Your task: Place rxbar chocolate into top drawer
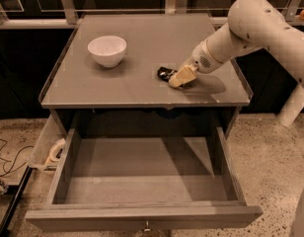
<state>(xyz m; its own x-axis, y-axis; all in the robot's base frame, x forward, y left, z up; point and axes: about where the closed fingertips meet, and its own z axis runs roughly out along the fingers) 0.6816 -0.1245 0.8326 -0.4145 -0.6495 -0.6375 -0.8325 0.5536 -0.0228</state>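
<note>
- The grey worktop [142,43] has low raised rims at its sides, above a speckled floor [275,152].
- The top drawer [142,216] is pulled out under the front edge.
- The chocolate bar [165,73] lies right of centre, part-hidden, so its long axis is unclear.
- The gripper [175,79] rests on the bar; I cannot tell its hold.
- The bowl [107,50] sits well apart, to the left.

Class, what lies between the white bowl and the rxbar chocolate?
Camera view: bare cabinet top between white bowl and rxbar chocolate; gripper beside the bar.
</note>
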